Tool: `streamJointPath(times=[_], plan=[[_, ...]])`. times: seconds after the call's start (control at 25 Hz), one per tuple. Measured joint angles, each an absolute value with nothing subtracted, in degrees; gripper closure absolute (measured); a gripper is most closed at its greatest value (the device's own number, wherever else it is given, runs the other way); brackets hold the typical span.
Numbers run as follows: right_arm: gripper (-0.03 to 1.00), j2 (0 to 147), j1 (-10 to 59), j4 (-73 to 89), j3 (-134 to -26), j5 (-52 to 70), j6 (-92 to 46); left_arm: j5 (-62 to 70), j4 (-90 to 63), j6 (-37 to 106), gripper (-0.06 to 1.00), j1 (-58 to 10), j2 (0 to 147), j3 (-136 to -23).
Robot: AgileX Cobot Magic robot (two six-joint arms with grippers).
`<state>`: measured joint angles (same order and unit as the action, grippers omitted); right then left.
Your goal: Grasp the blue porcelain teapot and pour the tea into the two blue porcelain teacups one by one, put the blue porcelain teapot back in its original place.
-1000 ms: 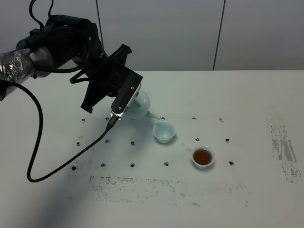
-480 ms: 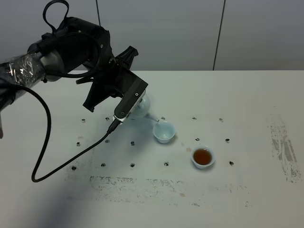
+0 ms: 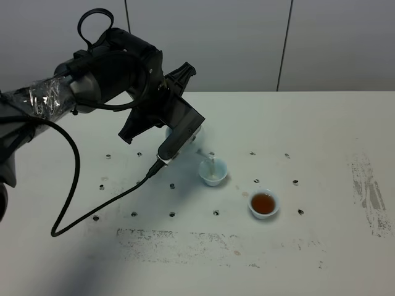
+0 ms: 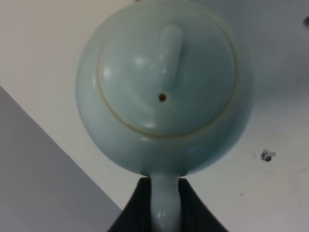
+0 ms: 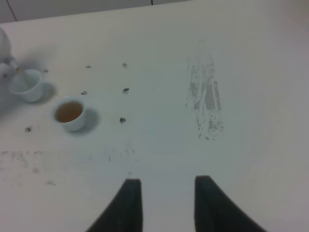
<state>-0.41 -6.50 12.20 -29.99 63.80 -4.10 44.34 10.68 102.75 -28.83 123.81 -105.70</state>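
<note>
The blue porcelain teapot (image 4: 164,92) fills the left wrist view, and my left gripper (image 4: 163,195) is shut on its loop handle. From above, the left gripper (image 3: 183,131) hides most of the tilted pot, whose spout is over the left teacup (image 3: 213,171). A thin stream of tea falls into that cup. The other teacup (image 3: 263,204) stands to its right and holds brown tea. In the right wrist view both teacups appear, one (image 5: 26,86) under the spout and one (image 5: 70,114) full. My right gripper (image 5: 166,195) hovers open over bare table.
The white table (image 3: 321,135) has small dark marker dots around the cups and a scuffed grey patch (image 3: 370,194) at the right. A black cable (image 3: 80,209) trails from the left arm across the table's left side.
The left arm has swung right and tipped the teapot further. Its spout has come over the left teacup, and tea now streams into it.
</note>
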Motion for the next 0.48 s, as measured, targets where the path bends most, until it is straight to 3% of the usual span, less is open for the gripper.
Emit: streamJointPath(times=[0.48], plan=[[0.69, -0.4, -6.5, 12.2, -30.0, 63.8, -4.1, 43.3, 15.4, 102.7, 0.83, -30.1, 123.8, -105.7]])
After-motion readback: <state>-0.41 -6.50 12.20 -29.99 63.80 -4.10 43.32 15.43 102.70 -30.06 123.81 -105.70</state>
